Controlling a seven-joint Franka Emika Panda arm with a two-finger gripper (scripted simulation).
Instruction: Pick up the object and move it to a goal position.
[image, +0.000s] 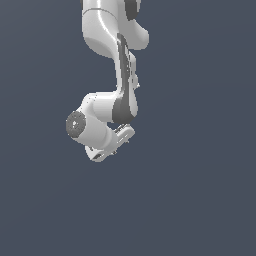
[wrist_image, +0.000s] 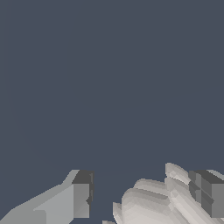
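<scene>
While the exterior view shows only the white-and-grey arm (image: 112, 85) hanging down from the top centre of the frame against a flat dark blue-grey background, the wrist view gives the closer look. In the exterior view the arm bends at a rounded joint with a grey disc on its side, left of centre, and its end points down toward the lower middle; the fingers and the lump are not visible there, hidden behind the wrist.

In the wrist view the claw (wrist_image: 144, 199) sits along the bottom edge, with one grey finger (wrist_image: 78, 199) at lower left and the other finger (wrist_image: 209, 194) at lower right. They stand well apart, so the claw is wide open. Between them, nearer the right-hand finger, lies the pale beige lumpy object (wrist_image: 151, 203), its ridged lobes running from the bottom centre up toward that finger, which it meets or overlaps. A clear gap separates it from the left-hand finger. Whether the fingers actually press on it cannot be told.
</scene>
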